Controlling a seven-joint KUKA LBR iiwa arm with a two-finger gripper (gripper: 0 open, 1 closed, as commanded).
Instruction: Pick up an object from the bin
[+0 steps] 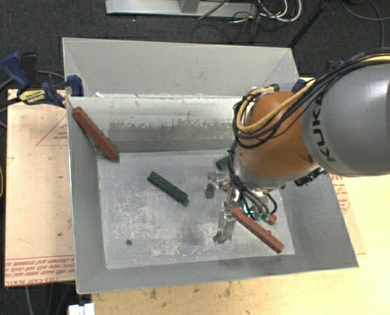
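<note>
Dark flooring is seen around the grey metal bin (182, 71), which stands beside a cardboard sheet. The gripper (218, 209) is lowered to the bin floor at the front right, below the arm's orange cover (274, 140). Its fingers (222, 231) are spread apart and nothing is held between them. A red-brown stick (259, 231) lies flat just beside the gripper, on its right, slanting toward the front right corner; whether it is touched cannot be told. A dark green stick (168, 188) lies to the left, apart. Another red-brown stick (95, 134) is propped in the back left corner. The letters "KUK" are read on the grey arm (352, 123).
</note>
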